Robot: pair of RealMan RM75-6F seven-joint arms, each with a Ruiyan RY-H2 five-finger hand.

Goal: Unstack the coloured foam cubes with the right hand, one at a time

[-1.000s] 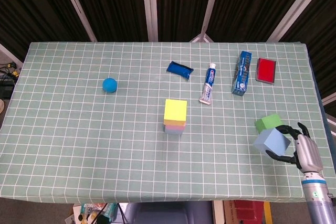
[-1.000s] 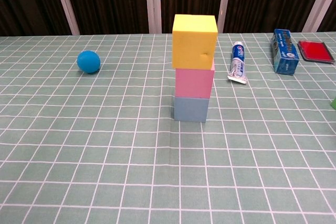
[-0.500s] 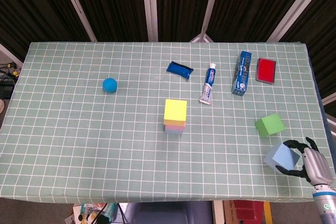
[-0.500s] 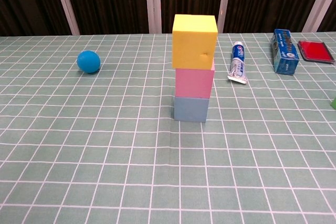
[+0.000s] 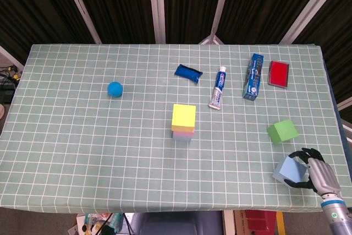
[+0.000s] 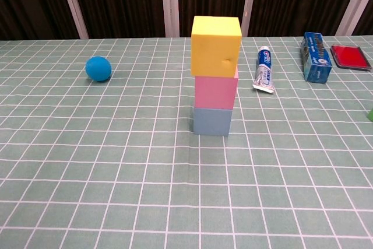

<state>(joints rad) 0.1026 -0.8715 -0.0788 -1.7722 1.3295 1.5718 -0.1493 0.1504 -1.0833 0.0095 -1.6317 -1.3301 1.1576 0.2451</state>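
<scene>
One hand shows in the pictures, the right hand (image 5: 314, 172), down at the near right corner of the bench (image 5: 82, 158). Its dark fingers (image 5: 297, 181) curl around a light blue cube (image 5: 287, 171), and it is loosening its hold on that cube. The cube sits tilted, low by the near edge of the green checked cloth. I cannot see the left hand in either view.

A little further back, apart from the hand, a green cube (image 5: 282, 131) rests on the cloth by itself.

In the middle of the bench stands the stack. Three cubes are piled up there. The grey-blue cube (image 6: 211, 121) is at the bottom, the pink cube (image 6: 215, 92) sits on it, and the yellow cube (image 6: 215, 46) is on top. The yellow one leans out a tiny bit past the pink one on the left side.

Further back and to the left lies a blue ball (image 5: 114, 89), well apart from the stack.

Near the far side lie four more things in a row. There is a dark blue pouch (image 5: 188, 73), then a toothpaste tube (image 5: 218, 88), then a blue toothpaste box (image 5: 253, 76), and just beside the box a flat red thing (image 5: 279, 74) with a dark rim.
</scene>
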